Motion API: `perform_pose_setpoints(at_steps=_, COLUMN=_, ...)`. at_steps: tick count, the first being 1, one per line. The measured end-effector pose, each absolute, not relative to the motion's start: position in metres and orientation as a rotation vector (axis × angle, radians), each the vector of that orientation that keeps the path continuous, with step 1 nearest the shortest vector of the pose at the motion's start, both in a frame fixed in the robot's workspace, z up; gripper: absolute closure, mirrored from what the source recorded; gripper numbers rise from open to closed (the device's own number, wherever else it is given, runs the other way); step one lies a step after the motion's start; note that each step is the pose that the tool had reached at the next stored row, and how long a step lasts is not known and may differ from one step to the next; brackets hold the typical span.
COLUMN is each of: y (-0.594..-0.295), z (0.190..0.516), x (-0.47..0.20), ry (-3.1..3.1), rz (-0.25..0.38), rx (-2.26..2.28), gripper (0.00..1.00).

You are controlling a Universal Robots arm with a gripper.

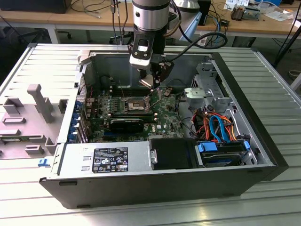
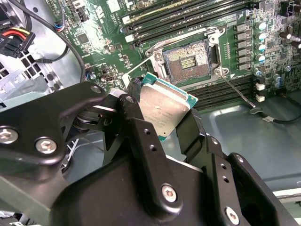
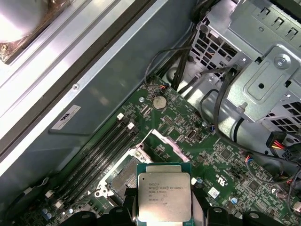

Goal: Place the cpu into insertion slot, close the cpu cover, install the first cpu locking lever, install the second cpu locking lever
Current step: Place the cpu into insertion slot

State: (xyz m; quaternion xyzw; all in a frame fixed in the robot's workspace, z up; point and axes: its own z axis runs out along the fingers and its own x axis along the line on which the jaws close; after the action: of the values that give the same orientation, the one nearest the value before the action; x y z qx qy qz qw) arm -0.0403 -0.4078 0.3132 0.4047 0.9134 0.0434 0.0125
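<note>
We've got the gripper (image 2: 164, 110) clenched on the cpu (image 3: 163, 197) by two opposite edges, metal top up, which we reckon leaves the underside free to seat. It hangs above the green board (image 2: 235, 52), near the insertion slot (image 2: 188, 61) and clear of it, not yet seated. The slot lies uncovered, contacts showing.

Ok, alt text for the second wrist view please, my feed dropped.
The gripper holds the cpu by its edges, tilted, just short of the insertion slot. The slot lies uncovered and empty on the green circuit board, with long black memory slots beside it.
</note>
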Motion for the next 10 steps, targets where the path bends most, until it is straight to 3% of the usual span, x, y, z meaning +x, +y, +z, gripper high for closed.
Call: perform_pose_setpoints(at_steps=10, y=-0.4078, z=0.3132, x=-0.0403, ry=2.834, rz=0.135, rx=1.288, gripper=0.45)
